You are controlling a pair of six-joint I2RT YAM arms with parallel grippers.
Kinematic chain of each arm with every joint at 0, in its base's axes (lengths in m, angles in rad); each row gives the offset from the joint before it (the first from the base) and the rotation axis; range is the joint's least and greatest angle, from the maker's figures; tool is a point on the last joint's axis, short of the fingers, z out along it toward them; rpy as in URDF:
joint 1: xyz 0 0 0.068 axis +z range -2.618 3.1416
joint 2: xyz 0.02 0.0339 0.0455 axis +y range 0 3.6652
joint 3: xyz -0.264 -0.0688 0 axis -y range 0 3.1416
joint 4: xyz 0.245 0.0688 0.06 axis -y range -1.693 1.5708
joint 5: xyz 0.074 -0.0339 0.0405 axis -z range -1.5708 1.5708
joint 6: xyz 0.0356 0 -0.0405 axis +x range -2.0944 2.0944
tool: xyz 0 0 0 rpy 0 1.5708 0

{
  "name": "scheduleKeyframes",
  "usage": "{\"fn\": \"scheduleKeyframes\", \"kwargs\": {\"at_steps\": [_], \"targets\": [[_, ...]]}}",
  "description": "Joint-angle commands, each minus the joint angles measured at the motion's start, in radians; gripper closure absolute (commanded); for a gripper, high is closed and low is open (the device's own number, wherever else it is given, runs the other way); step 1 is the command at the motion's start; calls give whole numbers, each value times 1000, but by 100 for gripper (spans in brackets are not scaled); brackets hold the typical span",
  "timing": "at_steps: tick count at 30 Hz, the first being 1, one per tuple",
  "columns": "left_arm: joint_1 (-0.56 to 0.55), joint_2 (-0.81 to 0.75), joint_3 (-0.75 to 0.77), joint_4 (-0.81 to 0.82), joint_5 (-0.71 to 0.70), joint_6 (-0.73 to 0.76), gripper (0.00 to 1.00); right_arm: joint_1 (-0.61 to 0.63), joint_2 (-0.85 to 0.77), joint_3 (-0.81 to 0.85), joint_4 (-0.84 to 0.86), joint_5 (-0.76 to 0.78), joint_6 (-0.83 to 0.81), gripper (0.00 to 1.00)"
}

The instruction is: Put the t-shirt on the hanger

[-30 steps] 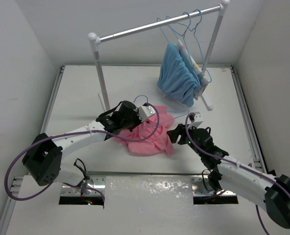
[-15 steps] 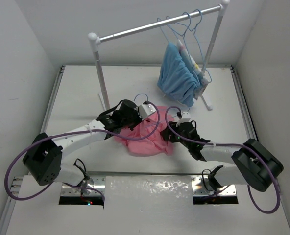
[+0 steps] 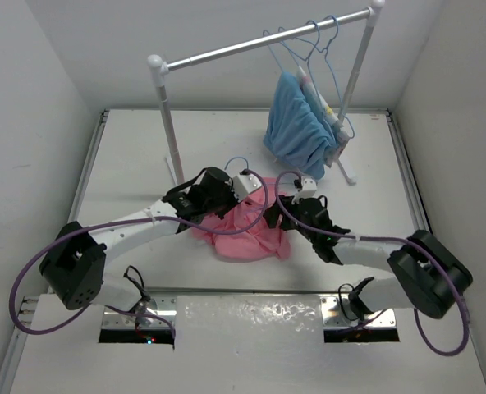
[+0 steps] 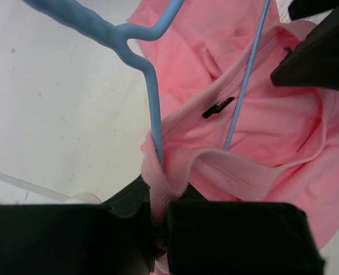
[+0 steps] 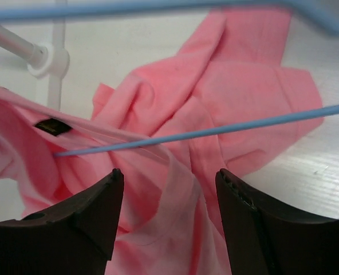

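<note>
The salmon-pink t-shirt [image 3: 247, 234] lies crumpled on the table between both arms. My left gripper [image 3: 229, 199] is shut on the ribbed collar of the t-shirt [image 4: 158, 189]. The light-blue wire hanger [image 4: 151, 109] runs down into the collar right at the jaws, and its hook [image 3: 236, 162] pokes out behind the shirt. My right gripper [image 5: 169, 179] is open just above the t-shirt [image 5: 175, 223], at its right side in the top view [image 3: 291, 205]. One arm of the hanger [image 5: 215, 131] crosses the cloth in front of its fingers. A black collar label [image 5: 52, 126] shows.
A white-and-metal clothes rail [image 3: 259, 45] stands at the back, with its left post [image 3: 167, 123] and foot [image 5: 46, 57] close behind the shirt. A light-blue garment [image 3: 299, 127] and spare blue hangers [image 3: 321, 41] hang at its right end. Walls enclose the table.
My right gripper has moved left and forward, from the shirt's right edge to over the cloth by the hanger. My left gripper has held still on the collar.
</note>
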Motion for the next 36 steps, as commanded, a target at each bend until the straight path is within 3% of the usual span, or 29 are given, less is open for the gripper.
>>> {"fn": "scheduleKeyframes", "kwargs": {"at_steps": [1,4,7,8,10,15,20,22,29,36], "targets": [[-2,-6,53,32,-4,-19,100,8,97,29,58,-40,54,37],[-2,-6,48,31,-16,-17,100,7,150,15,115,-60,85,41],[-2,-8,45,31,-18,-17,100,8,156,17,106,-51,88,73],[-2,-9,45,29,-24,-14,100,7,148,11,80,-39,88,91],[1,-17,38,26,-39,-3,100,7,92,-3,34,16,76,100],[47,-120,-47,64,11,78,100,-74,-108,-93,-182,102,39,100],[63,-205,-123,34,80,208,100,-301,-237,-161,-271,-53,-22,100],[63,-210,-143,22,84,250,100,-335,-235,-144,-298,-114,-39,100],[60,-184,-223,51,-50,340,100,-499,-284,-115,-371,-197,-82,100],[60,-184,-277,74,-156,451,100,-533,-387,-48,-564,-123,-202,100]]}}
